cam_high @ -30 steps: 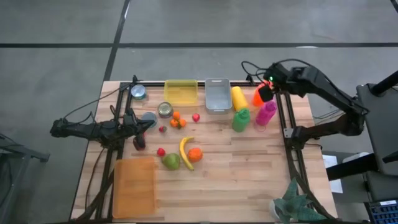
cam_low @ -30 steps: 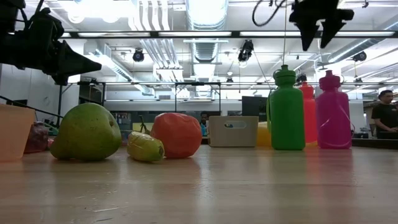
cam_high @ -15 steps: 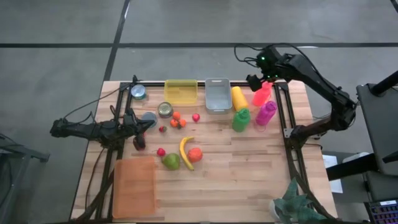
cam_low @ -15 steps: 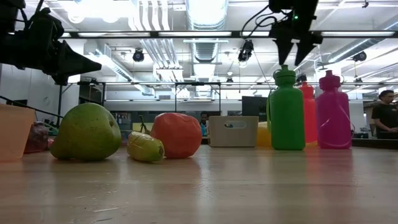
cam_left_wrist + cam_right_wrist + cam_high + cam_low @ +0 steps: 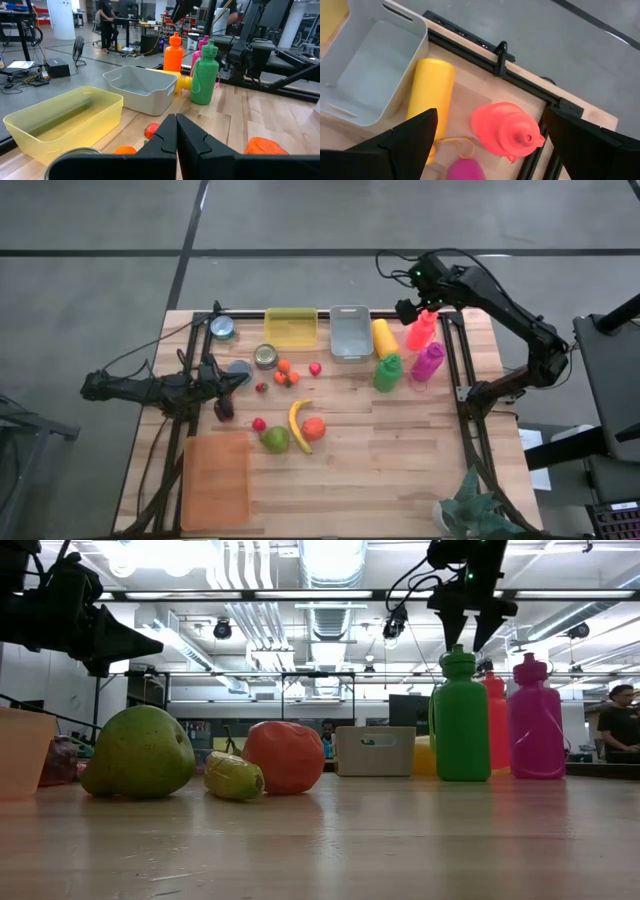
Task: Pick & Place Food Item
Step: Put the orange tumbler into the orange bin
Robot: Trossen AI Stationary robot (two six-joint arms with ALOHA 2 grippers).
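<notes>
The food lies mid-table: a yellow banana (image 5: 298, 425), a green pear (image 5: 276, 439), an orange (image 5: 314, 428), three small oranges (image 5: 285, 372) and red strawberries (image 5: 316, 368). My right gripper (image 5: 410, 308) hangs open, high above the far right of the table. It slants down over the upright orange bottle (image 5: 507, 130) and the lying yellow bottle (image 5: 432, 100), with nothing between its fingers. In the low view the right gripper (image 5: 465, 625) stands above the green bottle (image 5: 462, 720). My left gripper (image 5: 176, 130) is shut and level at the table's left, pointing toward the small fruit.
At the far edge stand a yellow bin (image 5: 290, 311) and a grey bin (image 5: 350, 308). A pink bottle (image 5: 428, 362) stands beside the green bottle. Two cans (image 5: 222, 328) (image 5: 265, 356) sit at the far left. An orange tray (image 5: 215, 480) lies at the near left. Bare wood lies near right.
My right gripper has swung toward the table's left and far edge, from over the pink and orange bottles to above the orange and yellow ones. It has sunk a little, tipped further down and stayed open. Most of this came in the first half second.
</notes>
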